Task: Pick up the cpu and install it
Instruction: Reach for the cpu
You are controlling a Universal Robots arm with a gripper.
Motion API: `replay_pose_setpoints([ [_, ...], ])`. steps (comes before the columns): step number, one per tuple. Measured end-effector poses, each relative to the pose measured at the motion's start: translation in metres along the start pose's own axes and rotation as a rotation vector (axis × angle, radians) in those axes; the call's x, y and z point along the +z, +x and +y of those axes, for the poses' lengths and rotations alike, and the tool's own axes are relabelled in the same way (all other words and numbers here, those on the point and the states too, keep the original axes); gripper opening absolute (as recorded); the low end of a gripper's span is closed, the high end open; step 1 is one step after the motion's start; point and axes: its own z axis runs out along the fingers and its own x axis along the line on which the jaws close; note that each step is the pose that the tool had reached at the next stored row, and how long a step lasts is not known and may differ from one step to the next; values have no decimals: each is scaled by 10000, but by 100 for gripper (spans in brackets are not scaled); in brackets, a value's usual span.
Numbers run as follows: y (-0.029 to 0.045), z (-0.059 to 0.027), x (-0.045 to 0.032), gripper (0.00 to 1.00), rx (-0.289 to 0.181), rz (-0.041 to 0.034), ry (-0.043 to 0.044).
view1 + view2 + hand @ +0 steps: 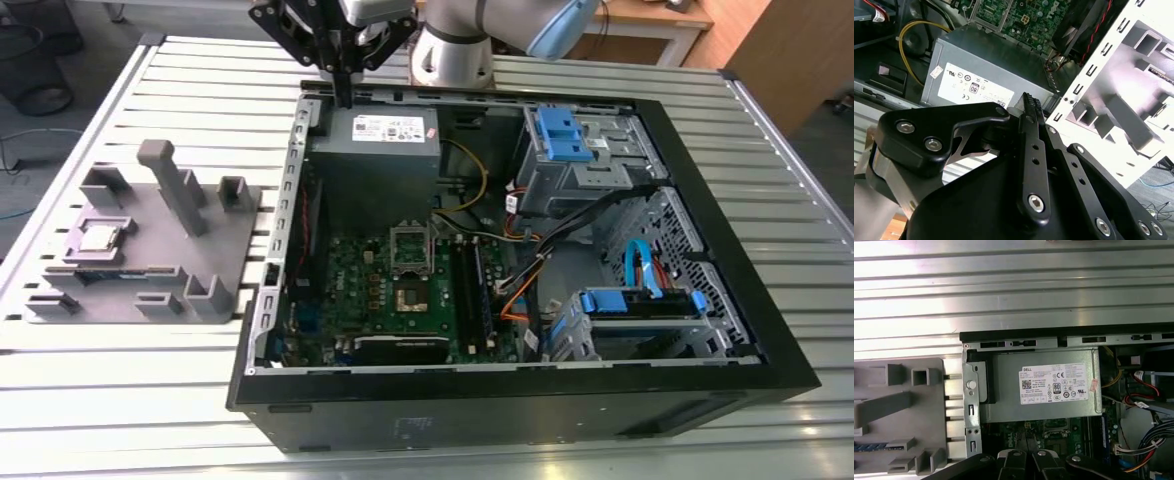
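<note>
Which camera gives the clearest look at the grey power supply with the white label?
The first wrist view: the power supply lies square to the camera, labelled face whole. The exterior view shows it smaller, close by the gripper. The second wrist view shows it slanted, its near edge behind the gripper's black links.

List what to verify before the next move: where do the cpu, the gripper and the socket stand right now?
1. cpu seated in the grey fixture, outside the case: ok.
2. gripper free of any load: ok, shut on nothing.
3. gripper close to the cpu: not ok, it hangs over the power supply at the case's far edge.
4. socket on the motherboard free and open: cannot tell.
5. Case side open: ok.
</note>
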Motion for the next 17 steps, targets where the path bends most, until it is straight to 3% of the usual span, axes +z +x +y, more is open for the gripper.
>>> replay_pose_setpoints([
  [17, 71, -5, -2, 11, 0, 0, 0],
])
